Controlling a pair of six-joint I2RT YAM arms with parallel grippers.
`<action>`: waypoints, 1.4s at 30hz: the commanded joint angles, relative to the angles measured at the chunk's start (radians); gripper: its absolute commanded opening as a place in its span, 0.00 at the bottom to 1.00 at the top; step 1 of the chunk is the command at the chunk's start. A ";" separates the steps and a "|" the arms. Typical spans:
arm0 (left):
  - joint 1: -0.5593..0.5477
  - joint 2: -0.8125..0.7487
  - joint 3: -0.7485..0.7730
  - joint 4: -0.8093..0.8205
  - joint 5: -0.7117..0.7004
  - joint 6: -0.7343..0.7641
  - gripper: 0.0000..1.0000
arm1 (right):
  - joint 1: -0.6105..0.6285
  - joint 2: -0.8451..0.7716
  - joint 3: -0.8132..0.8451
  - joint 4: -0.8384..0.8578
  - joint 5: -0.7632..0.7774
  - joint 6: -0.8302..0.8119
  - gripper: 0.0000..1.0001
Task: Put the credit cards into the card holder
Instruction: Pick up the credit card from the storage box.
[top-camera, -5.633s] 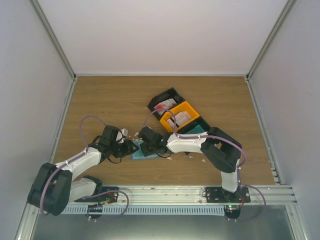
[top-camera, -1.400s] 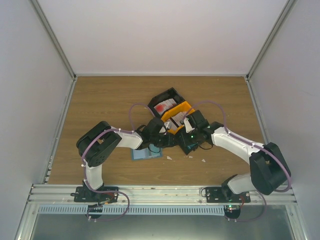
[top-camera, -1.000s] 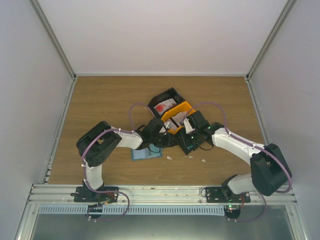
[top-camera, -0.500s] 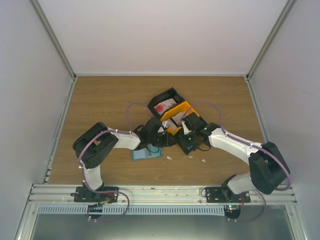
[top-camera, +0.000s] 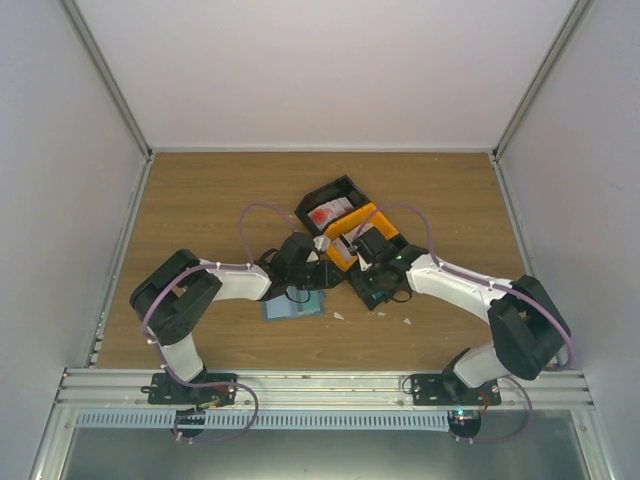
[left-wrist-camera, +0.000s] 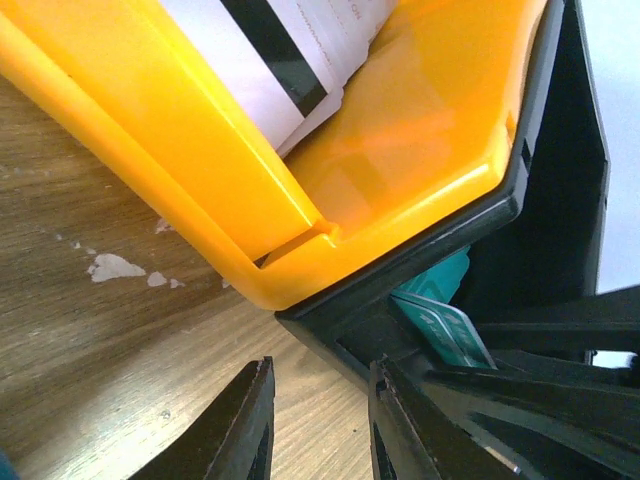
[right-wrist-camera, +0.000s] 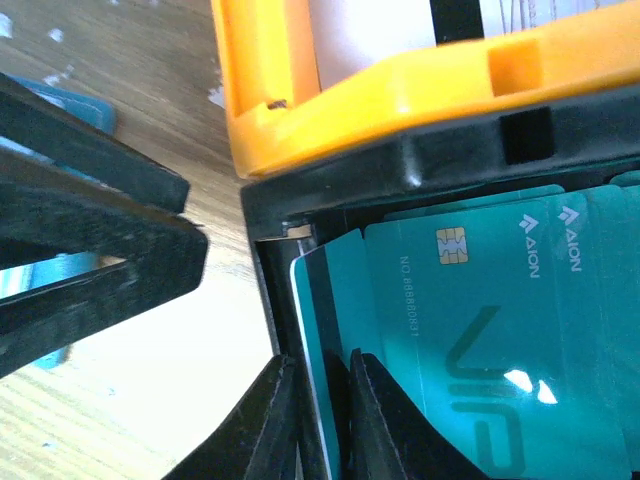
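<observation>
Top external view: on the bench, the left arm and right arm have both left the card holder, where they worked earlier, and now converge on the row of trays. In the last moments the left arm has drawn back slightly, while the right arm has edged further over the near black tray. The orange tray sits just ahead of both sets of jaws and holds whitish cards. The card holder lies flat and uncovered, just behind the left jaws toward the arm bases and apart from the right jaws; neither touches it.

Left wrist view: the left jaws stand narrowly parted and empty over bare wood, beside the corner of the trays.

Right wrist view: the right jaws have narrowed onto the raised edge of 1 teal card. It is tilted up from the stack of teal cards, which lies just to their right in the black tray. Judged from this, a fresh card is being picked and must next travel back to the card holder. White scraps lie left of the left jaws.
</observation>
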 joint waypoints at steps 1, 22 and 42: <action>0.007 -0.024 -0.014 0.019 -0.021 0.019 0.30 | 0.011 -0.063 0.016 -0.001 -0.006 0.021 0.16; 0.007 -0.039 -0.025 0.033 -0.012 0.016 0.30 | 0.007 -0.173 -0.001 -0.034 0.068 0.065 0.02; 0.007 -0.639 -0.216 -0.143 -0.378 0.070 0.70 | -0.008 -0.511 -0.135 0.352 -0.216 0.246 0.01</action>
